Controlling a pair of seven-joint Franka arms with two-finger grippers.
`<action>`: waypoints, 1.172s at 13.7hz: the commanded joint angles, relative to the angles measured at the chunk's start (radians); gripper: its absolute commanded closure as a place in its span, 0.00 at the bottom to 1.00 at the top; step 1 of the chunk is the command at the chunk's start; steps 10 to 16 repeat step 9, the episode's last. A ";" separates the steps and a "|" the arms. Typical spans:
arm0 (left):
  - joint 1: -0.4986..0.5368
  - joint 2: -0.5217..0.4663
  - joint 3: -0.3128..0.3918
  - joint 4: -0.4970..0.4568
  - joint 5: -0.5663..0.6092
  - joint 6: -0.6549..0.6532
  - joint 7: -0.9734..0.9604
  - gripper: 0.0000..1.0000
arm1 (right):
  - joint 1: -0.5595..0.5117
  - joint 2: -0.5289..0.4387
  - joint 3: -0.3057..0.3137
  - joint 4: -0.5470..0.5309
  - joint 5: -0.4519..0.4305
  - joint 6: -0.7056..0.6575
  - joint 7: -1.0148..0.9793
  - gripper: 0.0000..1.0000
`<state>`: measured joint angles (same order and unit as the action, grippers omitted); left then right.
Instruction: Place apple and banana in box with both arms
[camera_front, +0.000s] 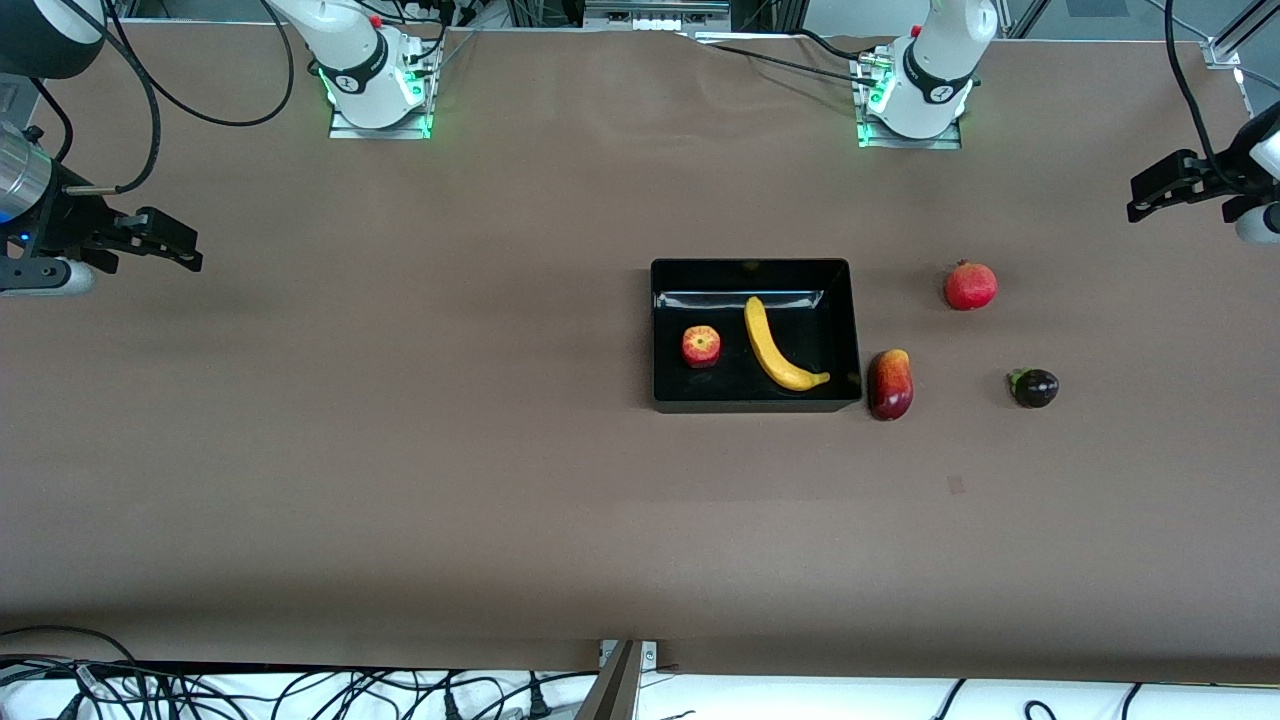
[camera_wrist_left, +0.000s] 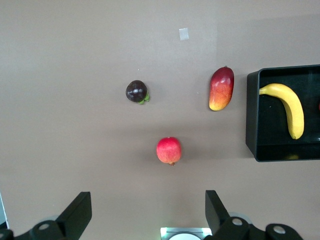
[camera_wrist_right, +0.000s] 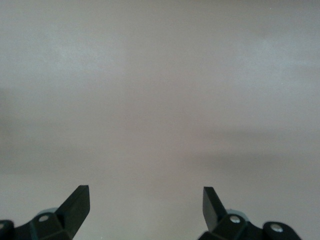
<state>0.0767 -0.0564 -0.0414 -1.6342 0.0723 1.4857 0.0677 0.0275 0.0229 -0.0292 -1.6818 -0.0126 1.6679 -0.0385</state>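
The black box (camera_front: 655, 330) stands at mid-table. The apple (camera_front: 701, 346) and the yellow banana (camera_front: 772, 349) lie inside it, apart from each other. The box (camera_wrist_left: 252, 120) and banana (camera_wrist_left: 291, 106) also show in the left wrist view. My left gripper (camera_front: 1150, 196) is open and empty, raised over the left arm's end of the table; its fingers (camera_wrist_left: 76, 214) frame bare table. My right gripper (camera_front: 178, 245) is open and empty, raised over the right arm's end of the table, with only bare table in its wrist view (camera_wrist_right: 145, 200).
A red-yellow mango (camera_front: 890, 384) lies just beside the box toward the left arm's end. A red pomegranate (camera_front: 970, 285) and a dark mangosteen (camera_front: 1035, 388) lie farther toward that end. All three show in the left wrist view: mango (camera_wrist_left: 221, 88), pomegranate (camera_wrist_left: 169, 150), mangosteen (camera_wrist_left: 136, 91).
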 joint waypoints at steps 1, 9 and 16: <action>-0.015 -0.057 0.015 -0.072 0.009 0.035 0.018 0.00 | 0.000 0.008 0.000 0.002 -0.007 0.007 0.009 0.00; 0.015 -0.051 0.017 -0.053 -0.037 0.042 0.017 0.00 | 0.000 0.008 0.000 0.004 -0.012 0.009 0.005 0.00; 0.015 -0.051 0.017 -0.053 -0.037 0.042 0.017 0.00 | 0.000 0.008 0.000 0.004 -0.012 0.009 0.005 0.00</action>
